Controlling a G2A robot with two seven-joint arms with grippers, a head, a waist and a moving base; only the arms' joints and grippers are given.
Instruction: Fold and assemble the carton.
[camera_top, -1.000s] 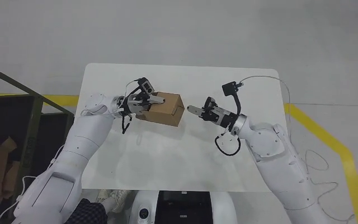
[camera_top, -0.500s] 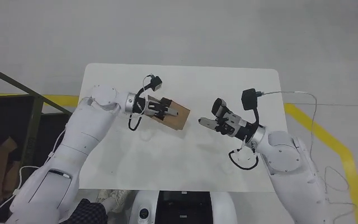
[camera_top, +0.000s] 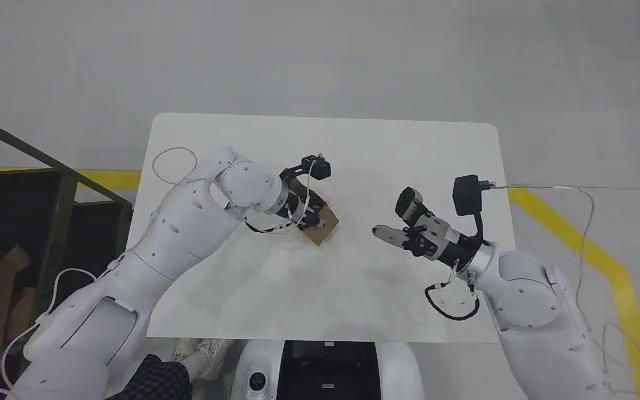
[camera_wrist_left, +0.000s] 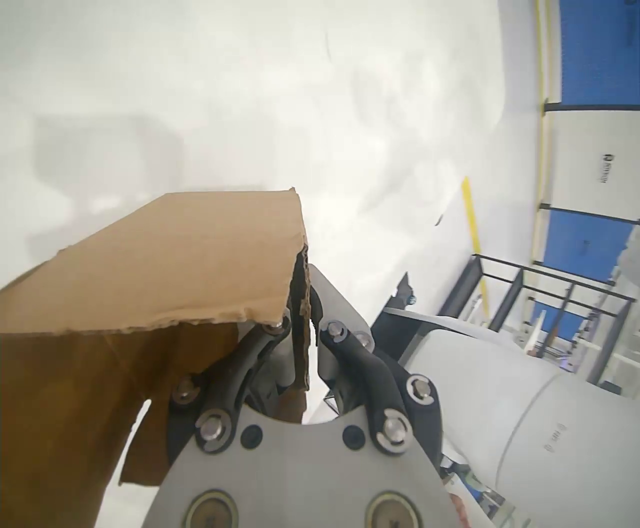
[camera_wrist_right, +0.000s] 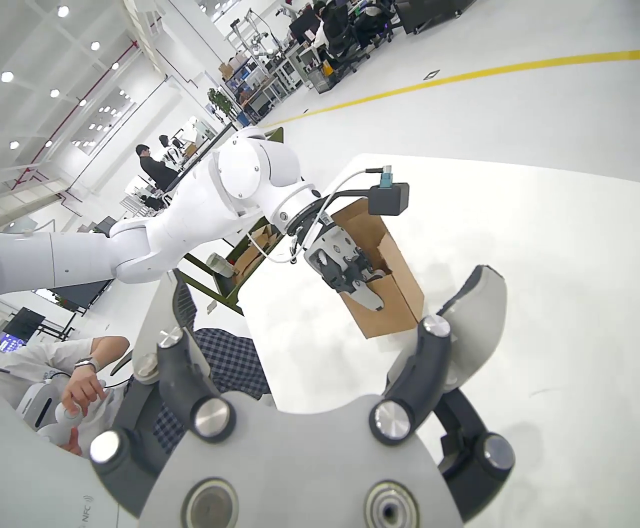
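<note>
The brown cardboard carton (camera_top: 323, 226) is tilted up at the middle of the white table (camera_top: 400, 150), with one corner down by the tabletop. My left gripper (camera_top: 307, 211) is shut on one of its walls. In the left wrist view the fingers (camera_wrist_left: 280, 345) pinch the wall's edge, and a flap of the carton (camera_wrist_left: 175, 260) spreads over them. The right wrist view shows the carton (camera_wrist_right: 395, 300) open-ended, with the left gripper (camera_wrist_right: 357, 282) clamped at its rim. My right gripper (camera_top: 388, 233) hovers to the carton's right, apart from it. This gripper (camera_wrist_right: 330, 280) stands open and holds nothing.
A dark metal rack (camera_top: 45, 190) with cardboard pieces stands off the table's left side. A white cable (camera_top: 172, 160) loops over the table's far left corner. Bare tabletop lies between the two grippers and along the front edge.
The left arm carried the carton rightward toward the table's middle and tipped it steeply. The right gripper drew back to the right and nearer the front edge.
</note>
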